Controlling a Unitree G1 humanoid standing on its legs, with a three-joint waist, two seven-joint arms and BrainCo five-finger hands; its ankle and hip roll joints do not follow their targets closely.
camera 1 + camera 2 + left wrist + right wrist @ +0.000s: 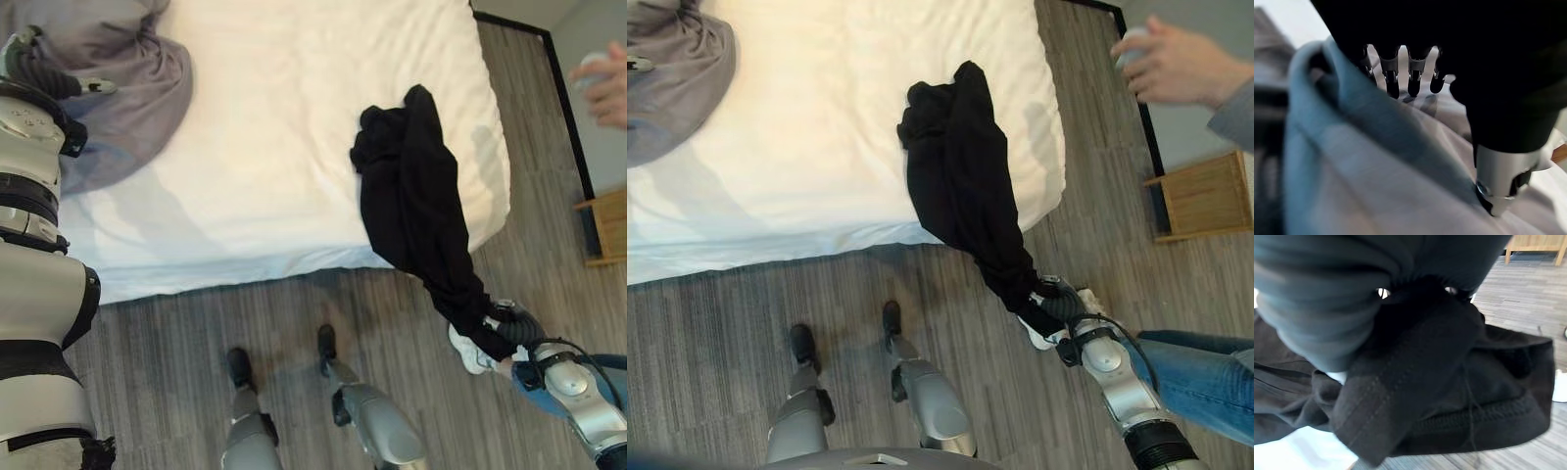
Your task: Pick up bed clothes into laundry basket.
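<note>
A black garment (416,196) lies on the right part of the white bed (284,127) and stretches taut off the bed's edge, down over the floor. My right hand (1065,305) is shut on its lower end, and the black cloth (1449,372) wraps over that hand. A grey-blue garment (127,88) lies bunched at the bed's far left. My left hand (49,76) hovers just above it, its fingers (1415,73) straight and pointing at the grey cloth (1376,161), holding nothing.
A person stands at the right: a hand (1176,64) reaches in over the floor, a jeans leg (1205,377) and a white shoe (470,352) are close to my right hand. A wooden crate (1205,196) sits beside the wall's black skirting board (563,88).
</note>
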